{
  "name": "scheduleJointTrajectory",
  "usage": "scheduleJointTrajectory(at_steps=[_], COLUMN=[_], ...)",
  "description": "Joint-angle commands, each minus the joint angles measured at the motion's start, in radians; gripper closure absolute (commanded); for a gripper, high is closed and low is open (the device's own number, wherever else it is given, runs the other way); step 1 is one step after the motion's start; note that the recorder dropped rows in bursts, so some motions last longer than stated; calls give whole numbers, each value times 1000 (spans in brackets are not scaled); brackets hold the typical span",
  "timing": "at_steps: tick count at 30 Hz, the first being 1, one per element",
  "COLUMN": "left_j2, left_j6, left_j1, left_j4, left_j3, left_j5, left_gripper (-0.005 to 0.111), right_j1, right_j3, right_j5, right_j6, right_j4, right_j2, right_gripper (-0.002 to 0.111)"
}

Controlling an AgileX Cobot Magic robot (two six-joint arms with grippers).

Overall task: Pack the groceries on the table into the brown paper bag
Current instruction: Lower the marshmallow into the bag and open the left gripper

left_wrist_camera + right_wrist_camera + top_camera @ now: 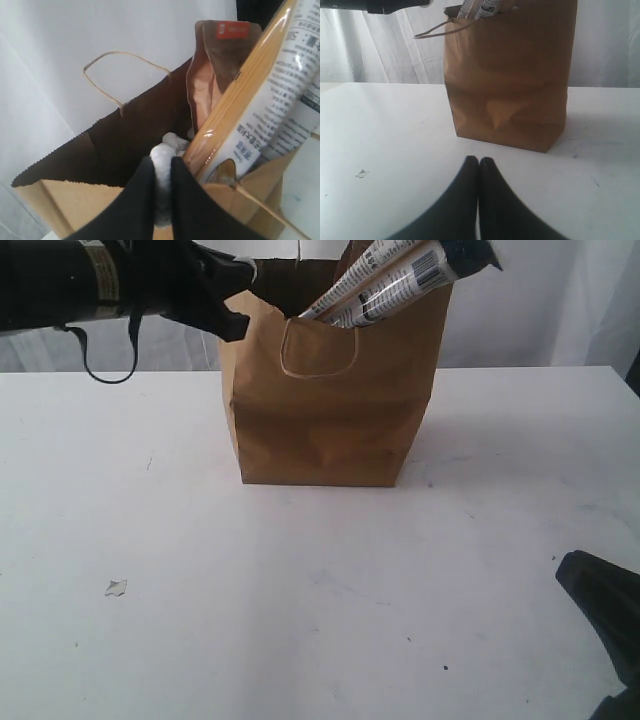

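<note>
Packing progress: judged nearly finished; no grocery seen loose on the desk (300, 590); left to do: dropping the held piece.
Bag: one brown paper bag (330, 410), upright at the desk's far middle.
Inside, counted: two long noodle packs (390, 285) slanting out of the top; one brown pouch (212, 75); deeper contents hidden.
Left gripper (162, 172): jaws clamped on one white marshmallow (162, 155) above the bag's opening.
Right gripper (479, 165): jaws clenched, empty, well above the desk before the bag.
Stray: one pale scrap (116, 587).
</note>
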Motion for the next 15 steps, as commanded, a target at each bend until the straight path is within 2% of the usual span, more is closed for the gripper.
scheduleJointTrajectory(at_steps=[1, 15], left_j2=[45, 220], left_j6=[26, 86], left_j1=[2, -39], left_j4=[-23, -33], left_j3=[-64, -257], left_j5=[-9, -6], left_gripper=[94, 94], right_j1=[-5, -5], right_j3=[6, 6], right_j5=[-4, -4], right_j6=[2, 2], right_j4=[0, 0], right_j2=[-7, -7], right_gripper=[108, 108])
